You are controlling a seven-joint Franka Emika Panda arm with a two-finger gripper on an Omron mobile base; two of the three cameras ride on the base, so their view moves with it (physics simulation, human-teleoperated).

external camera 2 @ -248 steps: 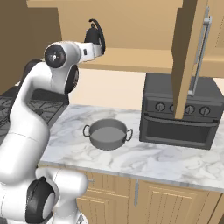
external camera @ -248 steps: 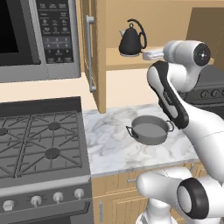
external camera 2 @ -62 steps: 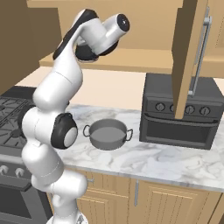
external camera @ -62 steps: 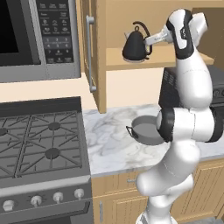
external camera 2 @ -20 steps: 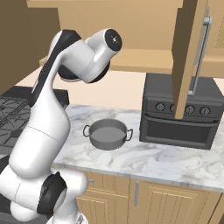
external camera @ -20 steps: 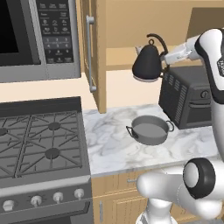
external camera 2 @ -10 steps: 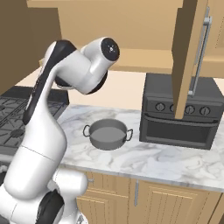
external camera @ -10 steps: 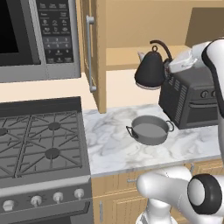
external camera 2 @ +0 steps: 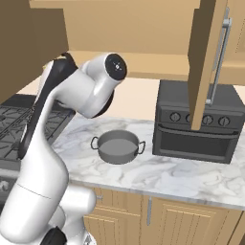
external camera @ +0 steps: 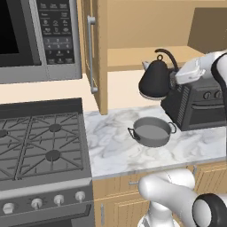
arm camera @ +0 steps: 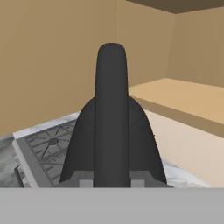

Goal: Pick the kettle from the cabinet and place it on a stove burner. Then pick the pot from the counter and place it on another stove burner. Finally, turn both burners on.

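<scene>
Kettle [external camera: 154,81] held over pot [external camera: 152,131], beside toaster oven [external camera: 197,106].

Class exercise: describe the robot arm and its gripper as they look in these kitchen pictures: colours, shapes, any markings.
The arm has smooth, glossy white rounded shells with dark grey bands at the joints and a round black cap with a small pale dot on one joint. The gripper has a white boxy hand with dark fingers. No cables show.
</scene>
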